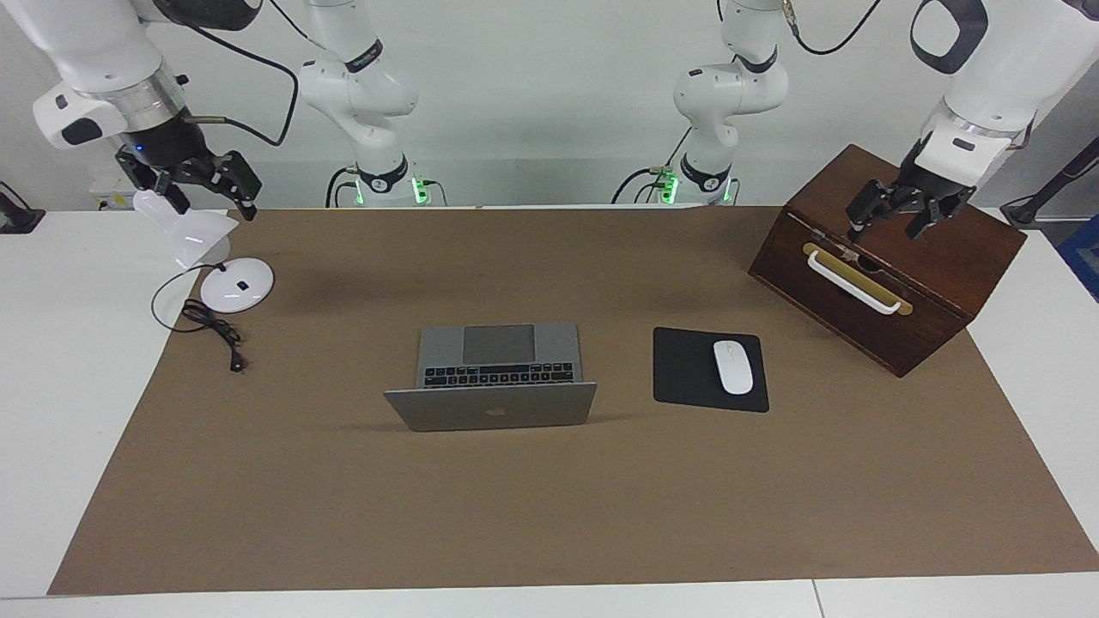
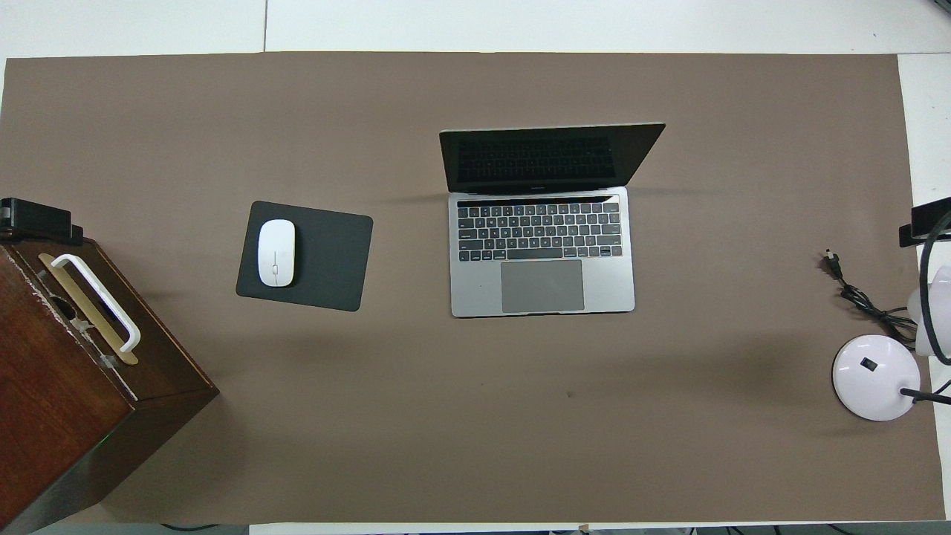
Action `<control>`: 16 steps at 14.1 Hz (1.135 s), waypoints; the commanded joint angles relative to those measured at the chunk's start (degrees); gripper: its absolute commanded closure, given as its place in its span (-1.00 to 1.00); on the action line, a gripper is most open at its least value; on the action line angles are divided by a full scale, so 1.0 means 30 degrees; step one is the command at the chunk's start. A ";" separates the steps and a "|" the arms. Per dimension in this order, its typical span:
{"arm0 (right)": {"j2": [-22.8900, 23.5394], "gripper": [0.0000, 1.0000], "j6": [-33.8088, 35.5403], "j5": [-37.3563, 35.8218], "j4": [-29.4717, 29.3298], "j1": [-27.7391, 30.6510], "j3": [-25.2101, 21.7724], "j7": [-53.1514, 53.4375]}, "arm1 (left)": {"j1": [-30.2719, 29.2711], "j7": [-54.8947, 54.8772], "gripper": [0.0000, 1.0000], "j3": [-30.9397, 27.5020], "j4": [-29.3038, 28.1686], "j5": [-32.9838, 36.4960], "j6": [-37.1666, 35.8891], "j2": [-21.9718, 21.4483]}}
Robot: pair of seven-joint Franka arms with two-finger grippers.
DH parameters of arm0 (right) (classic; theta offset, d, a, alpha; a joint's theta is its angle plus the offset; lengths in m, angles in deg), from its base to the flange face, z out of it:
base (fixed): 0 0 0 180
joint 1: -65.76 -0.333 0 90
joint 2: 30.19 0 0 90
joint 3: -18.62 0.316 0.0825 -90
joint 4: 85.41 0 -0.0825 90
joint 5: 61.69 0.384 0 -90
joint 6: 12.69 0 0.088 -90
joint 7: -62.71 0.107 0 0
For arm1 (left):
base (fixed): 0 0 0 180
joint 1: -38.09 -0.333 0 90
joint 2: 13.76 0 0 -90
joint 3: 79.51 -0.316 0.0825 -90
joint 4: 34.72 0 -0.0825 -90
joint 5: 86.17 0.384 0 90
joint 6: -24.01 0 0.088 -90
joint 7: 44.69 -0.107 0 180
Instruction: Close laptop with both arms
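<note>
The silver-grey laptop (image 1: 498, 352) stands open in the middle of the brown mat. Its lid (image 1: 494, 408) is raised, with the apple logo turned away from the robots. In the overhead view the laptop (image 2: 542, 253) shows its black keys, grey trackpad and dark screen. My left gripper (image 1: 893, 216) hangs open and empty over the top of the wooden box, well away from the laptop. My right gripper (image 1: 199, 182) hangs open and empty over the white lamp's head, also well away from the laptop. Only the tips show in the overhead view: left gripper (image 2: 37, 219), right gripper (image 2: 925, 223).
A black mouse pad (image 1: 687, 369) with a white mouse (image 1: 732, 366) lies beside the laptop toward the left arm's end. A wooden box (image 1: 893, 300) with a white handle stands at that end. A white desk lamp (image 1: 236, 283) and its black cable (image 1: 210, 326) lie at the right arm's end.
</note>
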 commanded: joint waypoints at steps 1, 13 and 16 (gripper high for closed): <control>-0.0376 -1.00 -0.0409 0.0061 0.0415 0.0209 0.0120 -0.0466 | -0.0045 0.0225 -1.00 0.0010 -0.0455 0.0236 0.0303 -0.0389; -0.0493 -1.00 -0.0467 0.0061 0.0502 0.0004 0.0179 -0.0291 | -0.0045 0.0137 -1.00 -0.0019 -0.0484 0.0236 0.0420 -0.0389; -0.0493 -1.00 -0.0438 0.0090 0.0415 0.0004 0.0179 -0.0437 | -0.0045 0.0137 -1.00 -0.0048 -0.0484 0.0236 0.0449 -0.0389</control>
